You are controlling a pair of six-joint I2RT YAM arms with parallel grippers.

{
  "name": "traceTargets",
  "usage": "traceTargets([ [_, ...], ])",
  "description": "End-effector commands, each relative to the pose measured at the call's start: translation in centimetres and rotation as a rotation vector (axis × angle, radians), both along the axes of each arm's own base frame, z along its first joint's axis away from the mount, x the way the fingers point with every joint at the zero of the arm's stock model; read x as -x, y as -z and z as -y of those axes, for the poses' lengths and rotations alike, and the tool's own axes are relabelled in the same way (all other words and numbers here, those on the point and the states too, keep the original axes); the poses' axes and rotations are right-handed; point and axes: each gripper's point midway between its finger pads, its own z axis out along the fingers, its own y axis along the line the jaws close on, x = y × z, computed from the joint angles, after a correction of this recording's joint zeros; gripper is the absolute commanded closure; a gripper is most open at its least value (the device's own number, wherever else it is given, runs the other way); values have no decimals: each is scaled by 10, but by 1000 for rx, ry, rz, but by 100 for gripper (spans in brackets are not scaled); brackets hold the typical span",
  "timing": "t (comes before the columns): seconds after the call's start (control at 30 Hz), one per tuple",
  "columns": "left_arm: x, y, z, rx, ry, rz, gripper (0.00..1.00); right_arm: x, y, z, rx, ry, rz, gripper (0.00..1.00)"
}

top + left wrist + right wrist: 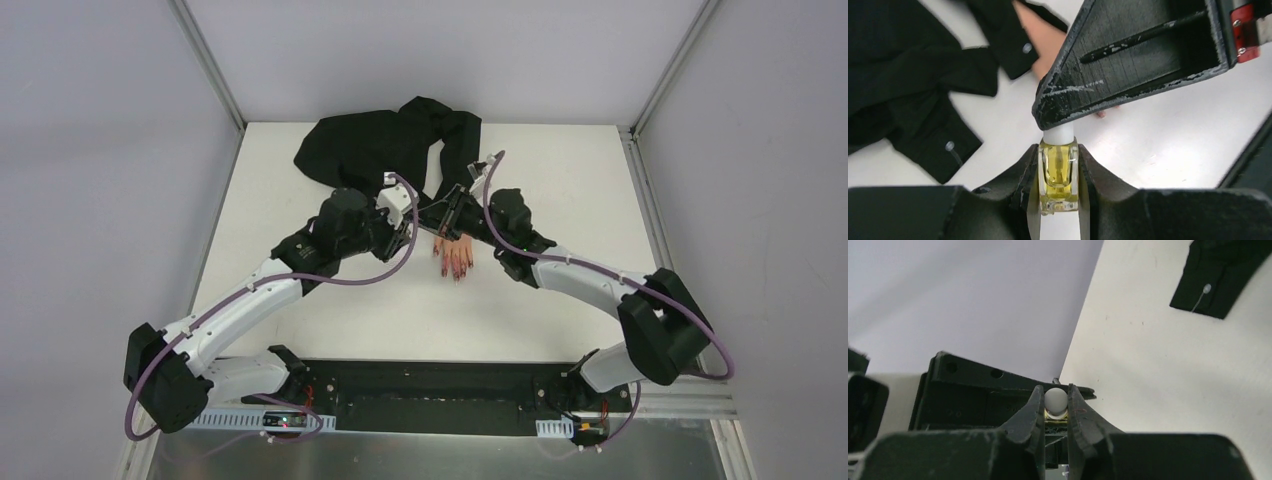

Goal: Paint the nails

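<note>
The mannequin hand (454, 256) lies palm down mid-table, its dark red-purple nails (460, 272) pointing toward me; its black sleeve (385, 150) runs to the far side. My left gripper (418, 228) is shut on the small yellowish polish bottle (1058, 175), held up in the air, to the left of the hand. My right gripper (452, 212) is shut on the bottle's white cap (1055, 399). In the left wrist view my left gripper (1058, 170) clamps the glass, and the right gripper's black finger (1128, 60) covers the cap's top (1058, 135). In the right wrist view my right gripper (1054, 399) pinches the cap.
The black garment spreads over the far middle of the white table (560, 310), with buttoned cuffs (950, 150) lying near the bottle. Grey walls and metal frame posts (215, 70) enclose the table on three sides.
</note>
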Motion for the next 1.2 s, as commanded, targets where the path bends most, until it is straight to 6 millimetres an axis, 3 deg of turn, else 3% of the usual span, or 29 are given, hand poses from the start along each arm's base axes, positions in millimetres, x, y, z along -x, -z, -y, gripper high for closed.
traceTargets([
  [0.0, -9, -9, 6, -94, -14, 184, 100, -1, -5, -31, -49, 29, -157, 100],
  [0.23, -9, 11, 11, -207, 10, 222, 100, -6, 7, -44, -57, 91, -243, 100],
  [0.47, -10, 12, 9, -233, -5, 240, 100, -5, 6, -36, -77, 142, -242, 98],
  [0.53, -9, 10, 9, -225, -5, 238, 100, -5, 3, -30, -77, 162, -217, 84],
  [0.67, -8, 7, 10, -216, -8, 215, 100, -1, -12, -13, -75, 169, -119, 45],
  [0.73, -5, 3, 12, -201, -1, 200, 100, -1, -20, 0, -76, 169, -92, 34],
  [0.97, 7, -12, 20, -113, 48, 159, 100, 4, -35, 45, -77, 199, -13, 22],
  [1.17, 7, -29, 20, 14, 62, 69, 100, -1, -28, 78, -3, 276, 9, 20],
])
